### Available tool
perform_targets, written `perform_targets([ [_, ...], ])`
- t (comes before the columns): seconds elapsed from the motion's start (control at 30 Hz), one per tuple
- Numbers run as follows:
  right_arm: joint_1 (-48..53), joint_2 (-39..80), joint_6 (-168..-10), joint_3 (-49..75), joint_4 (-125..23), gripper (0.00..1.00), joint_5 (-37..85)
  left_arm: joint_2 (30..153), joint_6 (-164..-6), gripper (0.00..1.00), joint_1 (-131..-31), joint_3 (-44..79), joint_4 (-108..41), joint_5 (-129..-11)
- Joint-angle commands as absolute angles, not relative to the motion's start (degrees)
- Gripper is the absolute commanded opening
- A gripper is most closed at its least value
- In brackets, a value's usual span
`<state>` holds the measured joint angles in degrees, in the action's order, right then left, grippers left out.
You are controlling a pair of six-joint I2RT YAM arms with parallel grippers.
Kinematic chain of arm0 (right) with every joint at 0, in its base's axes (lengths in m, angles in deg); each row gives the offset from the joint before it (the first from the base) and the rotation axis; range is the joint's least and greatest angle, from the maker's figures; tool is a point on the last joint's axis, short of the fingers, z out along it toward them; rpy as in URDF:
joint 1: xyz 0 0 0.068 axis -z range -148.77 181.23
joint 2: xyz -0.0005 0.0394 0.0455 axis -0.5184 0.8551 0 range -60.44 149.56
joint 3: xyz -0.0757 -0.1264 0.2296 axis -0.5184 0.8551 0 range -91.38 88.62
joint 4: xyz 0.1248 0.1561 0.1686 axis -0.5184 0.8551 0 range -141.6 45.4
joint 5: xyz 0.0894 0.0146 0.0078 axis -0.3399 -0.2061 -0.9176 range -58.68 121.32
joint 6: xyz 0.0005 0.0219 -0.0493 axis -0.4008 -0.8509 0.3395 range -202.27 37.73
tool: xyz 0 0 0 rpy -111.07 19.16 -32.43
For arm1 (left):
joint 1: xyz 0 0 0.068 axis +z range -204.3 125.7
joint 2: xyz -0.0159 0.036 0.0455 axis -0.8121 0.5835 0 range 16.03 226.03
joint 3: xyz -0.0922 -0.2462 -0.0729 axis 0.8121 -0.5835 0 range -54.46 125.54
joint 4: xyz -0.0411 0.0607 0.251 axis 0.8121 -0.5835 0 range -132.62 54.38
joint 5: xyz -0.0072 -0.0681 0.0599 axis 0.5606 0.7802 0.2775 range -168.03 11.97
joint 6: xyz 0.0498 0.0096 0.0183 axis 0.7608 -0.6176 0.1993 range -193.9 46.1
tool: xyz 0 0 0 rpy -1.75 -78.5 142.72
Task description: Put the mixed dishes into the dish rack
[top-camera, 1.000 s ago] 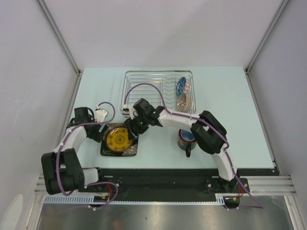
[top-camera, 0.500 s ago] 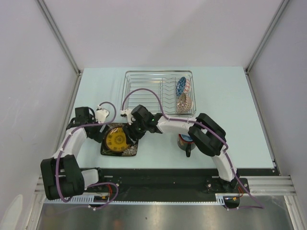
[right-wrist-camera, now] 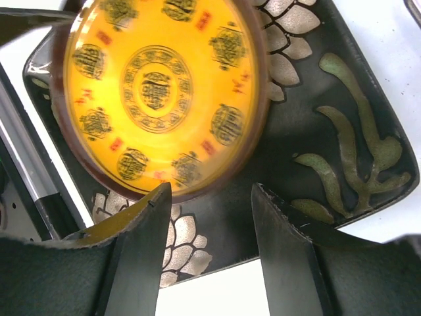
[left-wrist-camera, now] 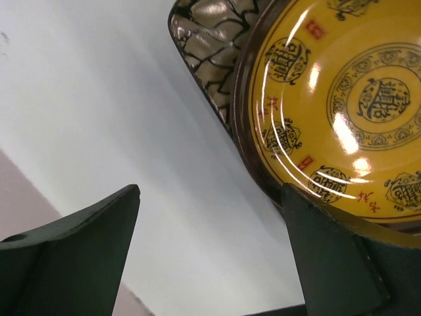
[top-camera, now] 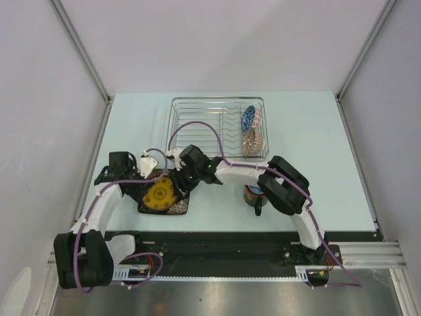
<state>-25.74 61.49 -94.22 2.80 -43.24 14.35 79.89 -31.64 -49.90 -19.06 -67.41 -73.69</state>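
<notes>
The round yellow patterned plate (top-camera: 161, 195) lies tilted on the square black floral plate (top-camera: 176, 207) at the table's near left. My left gripper (top-camera: 146, 182) is open at the yellow plate's left rim, and in the left wrist view (left-wrist-camera: 210, 197) one finger touches that rim (left-wrist-camera: 329, 99). My right gripper (top-camera: 179, 184) is open over the plates' right side, with its fingers above the floral plate (right-wrist-camera: 329, 131) and one finger at the yellow plate's (right-wrist-camera: 158, 85) edge. The blue bowl (top-camera: 248, 118) and the brown-speckled bowl (top-camera: 252, 140) stand in the dish rack (top-camera: 197, 112). The mug (top-camera: 255, 195) sits partly under my right arm.
The rack stands at the back middle of the table. Pale side walls close in the table left and right. A black rail runs along the near edge by the arm bases.
My left arm has moved right up to the yellow plate's rim. The plate has shifted slightly nearer and now sits tilted. My right gripper stayed by the plate.
</notes>
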Motion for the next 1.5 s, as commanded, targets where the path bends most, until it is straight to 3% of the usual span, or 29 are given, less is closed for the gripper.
perform_targets([
  [0.0, -25.9, 62.34, -94.49, 3.28, -42.98, 0.57, 16.56, 75.62, -20.31, 0.94, -48.94, -17.04, -72.96, -76.1],
  [0.37, -25.81, 62.52, -94.05, 2.66, -42.29, 0.55, 16.82, 76.59, -22.04, 0.97, -48.68, -2.36, -83.51, -68.72],
  [0.5, -25.73, 62.87, -93.61, 1.61, -41.5, 0.52, 16.73, 75.19, -20.21, 0.98, -47.97, -4.44, -85.97, -65.82],
  [0.73, -25.9, 64.36, -93.52, -1.11, -39.39, 0.32, 16.29, 75.09, -22.31, 0.98, -43.76, -10.34, -87.57, -54.49],
  [1.07, -25.99, 65.16, -93.69, -4.63, -37.63, 0.24, 15.24, 80.81, -29.43, 0.98, -40.59, -9.29, -84.66, -43.94],
  [1.27, -26.08, 64.63, -94.14, -4.99, -37.54, 0.0, 14.88, 80.98, -29.17, 0.99, -37.61, -7.97, -86.24, -41.12],
  [1.47, -25.99, 62.43, -94.14, -3.23, -38.5, 0.0, 15.33, 85.46, -29.25, 0.98, -34.26, -4.98, -86.42, -38.92],
])
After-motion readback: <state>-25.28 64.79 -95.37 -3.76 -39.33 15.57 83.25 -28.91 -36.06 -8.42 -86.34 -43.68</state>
